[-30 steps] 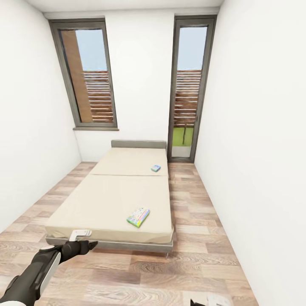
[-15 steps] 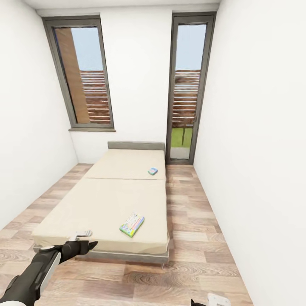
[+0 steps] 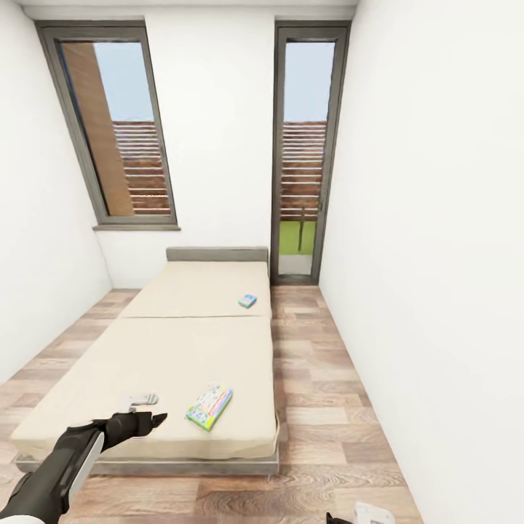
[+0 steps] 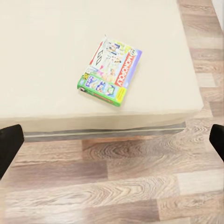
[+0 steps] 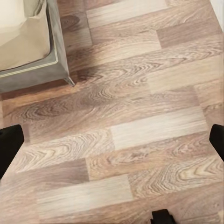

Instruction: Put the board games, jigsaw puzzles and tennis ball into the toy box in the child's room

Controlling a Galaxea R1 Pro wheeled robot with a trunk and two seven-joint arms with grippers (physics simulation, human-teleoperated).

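Room: white walls, wood-plank floor (image 3: 327,378); a grey-framed window (image 3: 116,124) and a glazed door (image 3: 302,145) stood in the far wall.
Bed (image 3: 160,356): ran lengthwise toward the far wall, grey headboard (image 3: 216,254) against it.
Open floor: a strip lay between the bed's side edge and the right-hand wall.
Green-edged board game (image 4: 110,71): lay flat near the bed's foot edge, long axis angled toward the headboard.
Blue board game (image 3: 247,300): lay flat near the bed's side edge, toward the headboard.
Left gripper (image 3: 145,410): hovered over the bed's foot end, fingers (image 4: 9,144) spread apart, empty.
Right gripper (image 5: 112,140): hung over bare floor beside the bed corner, fingers (image 5: 9,147) spread apart.
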